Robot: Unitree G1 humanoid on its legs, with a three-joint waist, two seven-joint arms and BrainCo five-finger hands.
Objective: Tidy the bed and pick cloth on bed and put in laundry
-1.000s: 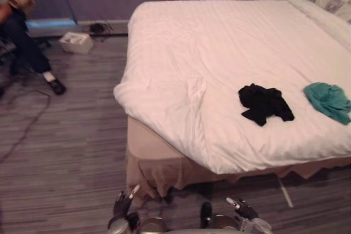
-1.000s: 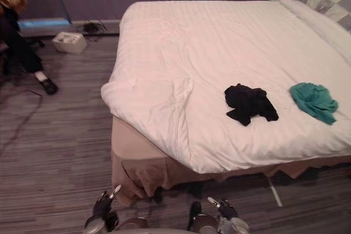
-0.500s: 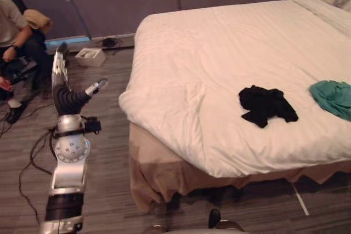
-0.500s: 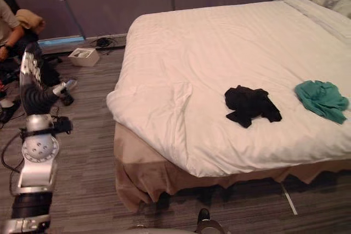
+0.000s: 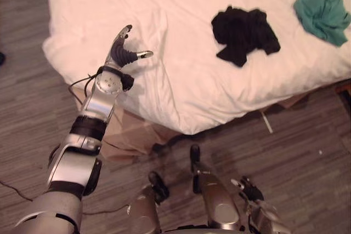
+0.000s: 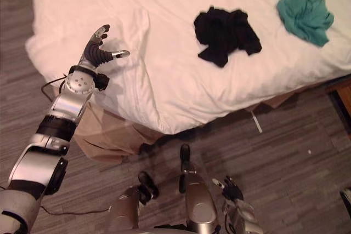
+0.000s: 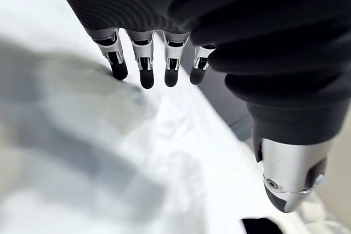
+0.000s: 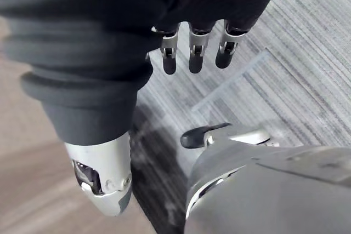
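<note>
1. Both cloths lie on the bed (image 5: 192, 75), on top of its white cover. The black cloth (image 5: 243, 33) is a crumpled heap near the middle. The teal cloth (image 5: 323, 16) is bunched up well apart from it, toward my right and closer to the far side.
2. Neither cloth is in a hand, and nothing lies on or against either one.
3. A long raised fold (image 5: 159, 31) runs through the cover between my left hand and the black cloth.
4. A tan bed skirt (image 5: 126, 135) hangs below the cover at the near corner, over a grey striped floor (image 5: 307, 152).
5. My left hand (image 5: 122, 53) is stretched out over the bed's near left corner, the arm reaching up from lower left. Its fingers are straight and together in a row, the thumb stuck out to the side, holding nothing. In the left wrist view the white cover lies past the fingertips, but I cannot tell whether they touch it.
6. My right hand (image 5: 248, 188) hangs low at my right side above the floor, well apart from the bed. Its fingers are straight and relaxed, thumb apart, and it holds nothing.
</note>
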